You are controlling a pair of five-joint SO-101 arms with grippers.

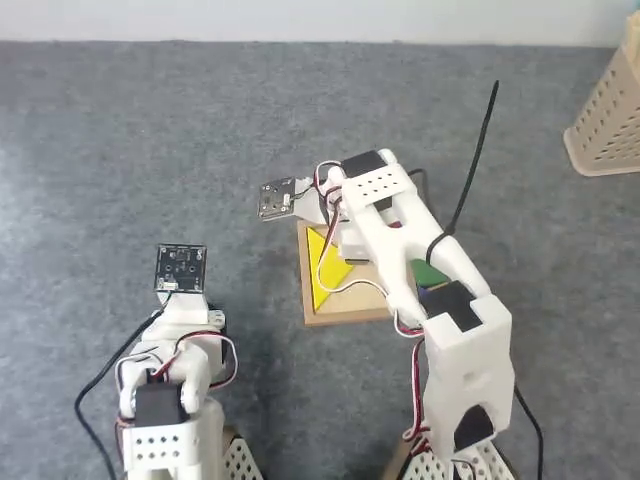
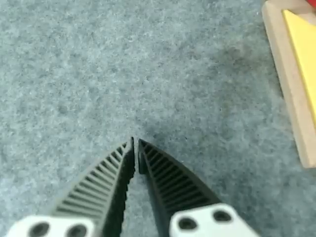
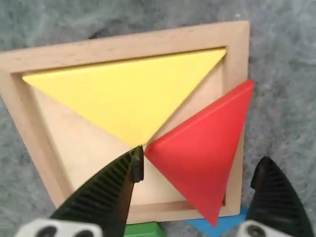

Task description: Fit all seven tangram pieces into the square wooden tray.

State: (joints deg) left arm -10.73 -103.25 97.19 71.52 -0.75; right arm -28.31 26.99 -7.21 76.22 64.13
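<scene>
The square wooden tray (image 3: 15, 94) lies on grey carpet. A large yellow triangle (image 3: 128, 94) sits flat inside it along one side. A large red triangle (image 3: 202, 143) lies tilted, with two of its corners resting over the tray's rim. My right gripper (image 3: 202, 165) hovers open above the red triangle, one finger on each side, and one fingertip (image 3: 136, 165) is by its inner corner. A green piece (image 3: 140, 230) and a blue piece (image 3: 222, 224) lie just outside the tray. My left gripper (image 2: 135, 144) is shut and empty over bare carpet, short of the tray's edge (image 2: 291, 98).
In the high view the right arm (image 1: 400, 240) covers most of the tray (image 1: 345, 315), while the left arm (image 1: 175, 340) stays at the lower left. A beige slatted basket (image 1: 610, 110) stands at the far right. A black cable (image 1: 475, 160) rises behind the tray.
</scene>
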